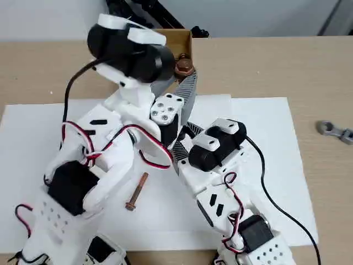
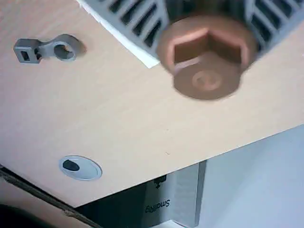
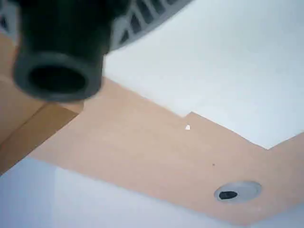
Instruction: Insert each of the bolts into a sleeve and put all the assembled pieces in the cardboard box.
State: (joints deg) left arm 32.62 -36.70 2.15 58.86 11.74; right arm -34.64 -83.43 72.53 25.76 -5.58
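Wooden table [image 1: 276,61] — left gripper [image 2: 206,19] clamping bolt [image 2: 204,61] (copper), right gripper [image 3: 80,14] holding sleeve [image 3: 59,59]

Probably an office or lab: wooden desk [image 1: 287,66], cable grommet [image 2: 80,168], plain wall.

High view: the cardboard box [image 1: 182,40] shows one corner; an arm hides the rest. The bolt [image 2: 204,57], over the box, has a blurred head, its shank hidden between the jaws. The sleeve [image 3: 57,61] is blurred and cut off. The wrench [image 1: 333,131], well right of the box, is cut by the frame edge.
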